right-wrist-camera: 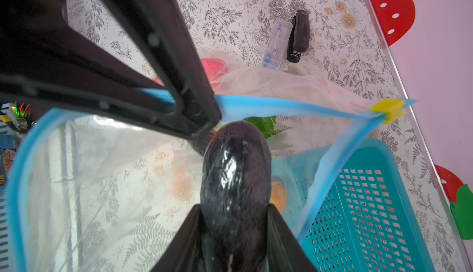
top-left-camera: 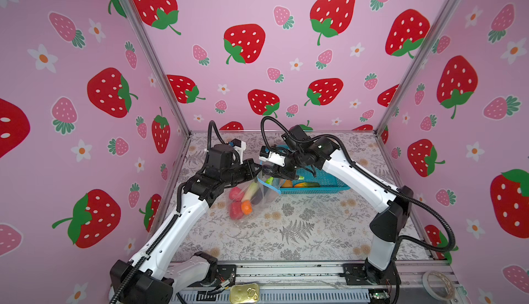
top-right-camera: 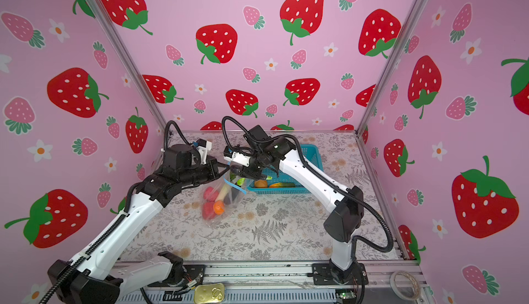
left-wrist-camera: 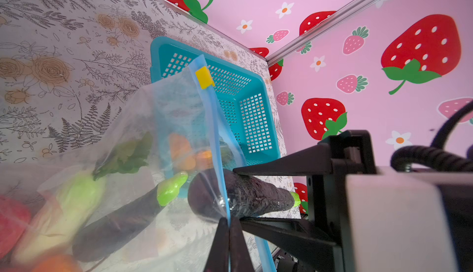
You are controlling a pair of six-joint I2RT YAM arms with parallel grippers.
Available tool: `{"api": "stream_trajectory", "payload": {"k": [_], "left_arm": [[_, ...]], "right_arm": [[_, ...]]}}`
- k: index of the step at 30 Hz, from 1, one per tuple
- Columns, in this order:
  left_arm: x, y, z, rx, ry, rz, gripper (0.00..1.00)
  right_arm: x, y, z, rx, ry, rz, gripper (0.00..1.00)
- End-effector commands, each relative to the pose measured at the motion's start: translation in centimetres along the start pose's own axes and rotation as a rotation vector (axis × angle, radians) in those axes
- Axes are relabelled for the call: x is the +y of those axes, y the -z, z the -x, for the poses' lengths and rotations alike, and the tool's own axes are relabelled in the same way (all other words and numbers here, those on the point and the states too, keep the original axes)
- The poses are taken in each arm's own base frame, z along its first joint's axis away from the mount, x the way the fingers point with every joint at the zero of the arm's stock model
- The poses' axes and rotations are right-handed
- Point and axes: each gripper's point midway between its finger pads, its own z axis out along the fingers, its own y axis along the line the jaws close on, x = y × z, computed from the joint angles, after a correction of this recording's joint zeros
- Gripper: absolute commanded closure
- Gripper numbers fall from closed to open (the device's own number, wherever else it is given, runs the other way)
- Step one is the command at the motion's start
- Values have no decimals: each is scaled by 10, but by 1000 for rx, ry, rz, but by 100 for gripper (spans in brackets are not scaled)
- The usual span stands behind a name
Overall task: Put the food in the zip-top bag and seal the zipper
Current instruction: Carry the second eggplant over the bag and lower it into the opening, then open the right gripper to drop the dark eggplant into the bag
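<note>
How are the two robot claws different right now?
The left gripper is shut tight; the right gripper is spread apart. The left gripper pinches the bag by its blue zipper; the right gripper holds a dark eggplant. Both are black, at the bag's mouth.

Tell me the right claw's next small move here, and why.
Probably ease the eggplant deeper, then release: the right claw holds it at the bag mouth, which the left claw pinches open by the zipper.

The zip-top bag [top-left-camera: 266, 195] is held up by the left pincer, just left of the basket [top-left-camera: 315, 189], with food [top-left-camera: 235, 193] in it. An eggplant [right-wrist-camera: 235, 176] is sitting in the right pincer [right-wrist-camera: 234, 206] at the bag's mouth.
</note>
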Motion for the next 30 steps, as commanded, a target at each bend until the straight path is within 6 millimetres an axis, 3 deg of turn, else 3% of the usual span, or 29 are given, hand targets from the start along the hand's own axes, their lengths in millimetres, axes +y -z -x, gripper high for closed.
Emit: {"api": "stream_trajectory", "payload": {"k": [1,15,22,30], "left_arm": [[-12,9,7,-24,-14,-38,100],[-12,9,6,-24,-14,-38,100],[-12,10,6,-24,-14,-39,100],[-12,10,6,-24,-16,-40,100]], "right_arm": [[6,-2,1,19,13,16,57],[7,-4,4,23,21,18,54],[6,-2,6,21,28,-1,45],[6,-2,8,20,32,-4,46]]}}
